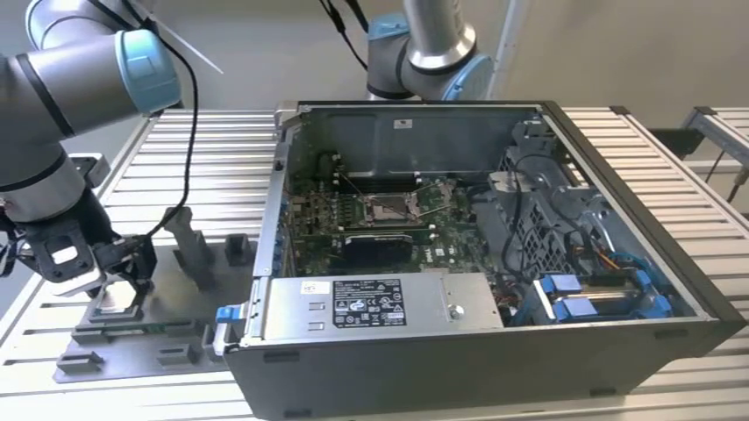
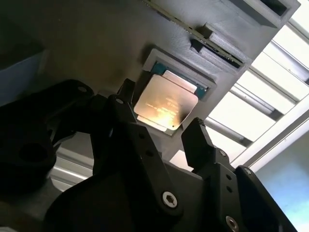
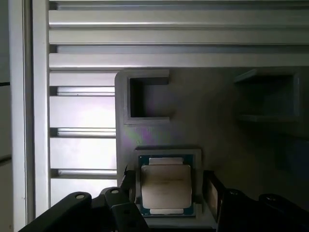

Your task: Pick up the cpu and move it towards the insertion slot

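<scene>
The cpu (image 2: 166, 106) is a flat square chip with a silvery top. It lies in a square recess of the grey fixture plate (image 1: 175, 351) at the exterior view's left. My gripper (image 2: 161, 121) is lowered over it and open, with one black finger (image 2: 126, 101) on each side and a small gap to the chip's edges. The first wrist view has the cpu (image 3: 165, 186) between the fingers (image 3: 211, 191) too. In the exterior view the gripper (image 1: 117, 294) stands over the cpu (image 1: 117, 301). The insertion slot (image 1: 387, 206) sits on the green board inside the open computer case.
The open computer case (image 1: 609, 158) takes up the middle and the exterior view's right, with cables and blue drive brackets (image 1: 585, 298) inside. Grey upright blocks (image 1: 188, 246) stand on the fixture plate beside the gripper. A second arm's base (image 1: 427, 53) stands behind the case. The table (image 1: 210, 140) is slatted aluminium.
</scene>
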Available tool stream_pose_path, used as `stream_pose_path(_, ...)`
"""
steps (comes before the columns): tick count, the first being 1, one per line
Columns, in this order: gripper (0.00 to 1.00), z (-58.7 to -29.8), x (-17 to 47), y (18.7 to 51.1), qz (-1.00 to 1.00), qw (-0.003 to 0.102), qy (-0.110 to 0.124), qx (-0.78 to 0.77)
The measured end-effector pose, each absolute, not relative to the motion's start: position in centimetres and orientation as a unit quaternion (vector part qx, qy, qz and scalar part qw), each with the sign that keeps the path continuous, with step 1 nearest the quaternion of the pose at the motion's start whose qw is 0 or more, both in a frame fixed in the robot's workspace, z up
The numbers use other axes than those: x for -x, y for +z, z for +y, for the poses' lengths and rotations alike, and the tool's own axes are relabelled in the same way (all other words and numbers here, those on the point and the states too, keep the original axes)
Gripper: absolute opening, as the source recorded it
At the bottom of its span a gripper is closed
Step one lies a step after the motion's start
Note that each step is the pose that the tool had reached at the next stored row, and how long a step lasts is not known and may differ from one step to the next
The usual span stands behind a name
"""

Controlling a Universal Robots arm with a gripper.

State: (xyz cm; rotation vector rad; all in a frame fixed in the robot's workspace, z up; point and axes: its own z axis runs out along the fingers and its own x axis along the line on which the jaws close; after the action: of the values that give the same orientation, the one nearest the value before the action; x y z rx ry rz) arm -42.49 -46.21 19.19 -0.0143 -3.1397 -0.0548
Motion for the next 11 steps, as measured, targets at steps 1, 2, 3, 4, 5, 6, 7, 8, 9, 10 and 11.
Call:
stream_pose_path(1, 1.0, -46.22, 42.49, 19.13, -1.0, 0.001, -0.017, 0.003)
stream_pose_path(2, 1.0, -46.24, 42.49, 19.06, -1.0, 0.001, -0.017, 0.001)
stream_pose_path(3, 1.0, -46.25, 42.49, 19.01, -1.0, 0.001, -0.017, 0.0)
stream_pose_path(4, 1.0, -46.26, 42.49, 18.97, -1.0, 0.001, -0.017, -0.002)
stream_pose_path(5, 1.0, -46.27, 42.49, 18.94, -1.0, 0.001, -0.017, -0.003)
stream_pose_path(6, 1.0, -46.28, 42.49, 18.9, -1.0, 0.001, -0.017, -0.004)
stream_pose_path(7, 1.0, -46.29, 42.5, 18.85, -1.0, 0.001, -0.017, -0.004)
stream_pose_path(8, 1.0, -46.3, 42.5, 18.81, -1.0, 0.001, -0.017, -0.005)
stream_pose_path(9, 1.0, -46.31, 42.51, 18.77, -1.0, 0.001, -0.018, -0.005)
stream_pose_path(10, 1.0, -46.33, 42.54, 18.75, -1.0, 0.001, -0.017, -0.005)
stream_pose_path(11, 1.0, -46.35, 42.55, 18.73, -1.0, 0.001, -0.017, -0.005)
